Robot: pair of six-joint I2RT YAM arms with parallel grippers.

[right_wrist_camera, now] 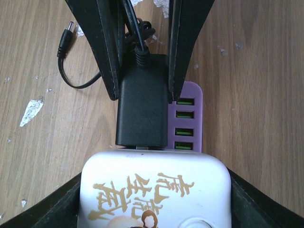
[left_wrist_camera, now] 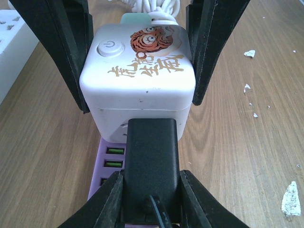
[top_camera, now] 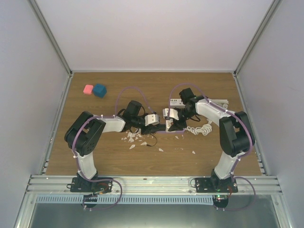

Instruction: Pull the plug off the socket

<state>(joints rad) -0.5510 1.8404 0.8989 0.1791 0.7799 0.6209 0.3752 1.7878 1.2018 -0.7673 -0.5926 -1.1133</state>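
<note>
A white cube socket [left_wrist_camera: 137,76] with a tiger picture and gold lettering sits on a purple USB base [left_wrist_camera: 111,161]. A black plug [left_wrist_camera: 152,166] sticks in its side. My left gripper [left_wrist_camera: 151,202] is shut on the black plug, one finger on each side. My right gripper [right_wrist_camera: 154,204] is shut on the white cube socket [right_wrist_camera: 154,190]. In the right wrist view the plug [right_wrist_camera: 142,114] meets the cube with a thin sliver of metal pin showing. In the top view both grippers meet at mid-table: left gripper [top_camera: 159,124], right gripper [top_camera: 171,116].
A white power strip [top_camera: 178,101] lies behind the grippers, with a coiled white cable [top_camera: 199,128] to the right. The plug's black cord ends in a barrel connector [right_wrist_camera: 66,35]. White scraps [top_camera: 135,138] litter the wood. A pink block [top_camera: 88,89] and blue block [top_camera: 99,90] sit far left.
</note>
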